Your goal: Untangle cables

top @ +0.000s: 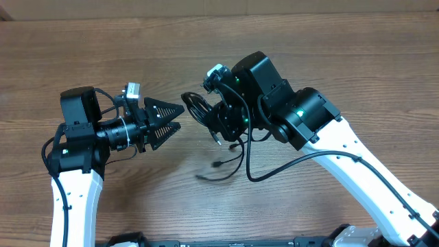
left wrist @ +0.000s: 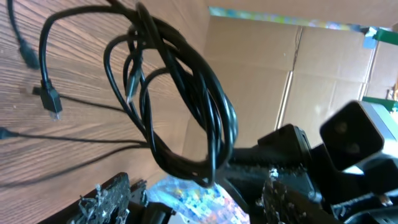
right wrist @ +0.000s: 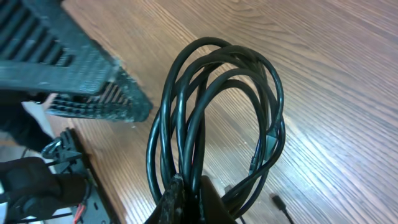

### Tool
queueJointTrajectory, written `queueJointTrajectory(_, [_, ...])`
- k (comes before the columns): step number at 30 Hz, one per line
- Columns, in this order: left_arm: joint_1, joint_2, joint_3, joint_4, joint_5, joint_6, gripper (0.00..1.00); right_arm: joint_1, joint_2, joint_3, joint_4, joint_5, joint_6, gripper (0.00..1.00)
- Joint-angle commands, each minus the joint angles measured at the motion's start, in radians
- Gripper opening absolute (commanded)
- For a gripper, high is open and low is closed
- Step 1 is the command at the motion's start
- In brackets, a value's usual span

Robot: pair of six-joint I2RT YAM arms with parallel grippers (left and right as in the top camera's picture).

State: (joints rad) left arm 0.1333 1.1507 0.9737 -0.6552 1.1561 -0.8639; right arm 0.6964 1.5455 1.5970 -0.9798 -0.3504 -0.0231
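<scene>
- The right gripper is pinched tight on the cables. It holds the coil above the table, with the loops facing the left gripper.
- The left gripper's fingers are apart and empty, just beside the coil.
- If the left closes on the whole bundle rather than one strand, pulling would likely cinch the tangle.
- The plugs dangling from the coil could catch in a loop and knot.
</scene>
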Motion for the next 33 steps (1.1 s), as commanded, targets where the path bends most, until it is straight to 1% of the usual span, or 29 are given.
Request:
queueJointTrajectory(1, [0.004,0.0,0.003,0.001,-0.035,0.011,0.68,0.014,-0.025,0.033,0.023,-0.069,-0.008,0.04])
queueJointTrajectory(3, [0.004,0.0,0.003,0.001,-0.042,0.011,0.68,0.029,-0.025,0.033,0.031,-0.089,-0.008,0.04])
queueJointTrajectory(9, [0.004,0.0,0.003,0.001,-0.057,-0.019,0.71,0.088,-0.025,0.033,0.047,-0.068,-0.004,0.04])
queueJointTrajectory(11, [0.004,0.0,0.003,0.001,-0.056,-0.019,0.7,0.096,-0.025,0.033,0.047,-0.067,0.006,0.04])
queueJointTrajectory(12, [0.004,0.0,0.003,0.0,-0.056,-0.019,0.68,0.098,-0.025,0.033,0.047,-0.067,0.025,0.04])
queueJointTrajectory(13, [0.004,0.0,0.003,0.001,-0.056,-0.019,0.62,0.101,-0.025,0.033,0.047,-0.068,0.035,0.04])
queueJointTrajectory(14, [0.004,0.0,0.003,0.001,-0.056,-0.019,0.34,0.105,-0.025,0.033,0.044,-0.07,0.038,0.04])
queueJointTrajectory(15, [0.004,0.0,0.003,0.001,-0.056,-0.019,0.04,0.108,-0.025,0.033,0.043,-0.07,0.037,0.04])
queueJointTrajectory(18, [0.004,0.0,0.003,-0.001,-0.056,-0.02,0.04,0.109,-0.025,0.033,0.043,-0.049,0.038,0.04])
queueJointTrajectory(25, [0.004,0.0,0.003,-0.021,-0.056,-0.019,0.04,0.103,-0.025,0.033,0.024,0.14,0.038,0.04])
queueJointTrajectory(29, [0.004,0.0,0.003,-0.025,-0.056,-0.019,0.04,0.099,-0.025,0.033,0.005,0.144,0.045,0.04])
queueJointTrajectory(30, [0.004,0.0,0.003,-0.025,-0.056,-0.019,0.04,0.1,-0.025,0.033,0.0,0.13,0.045,0.11])
queueJointTrajectory(33, [0.004,0.0,0.003,-0.024,-0.056,-0.019,0.04,0.101,-0.025,0.033,-0.019,0.071,0.044,0.56])
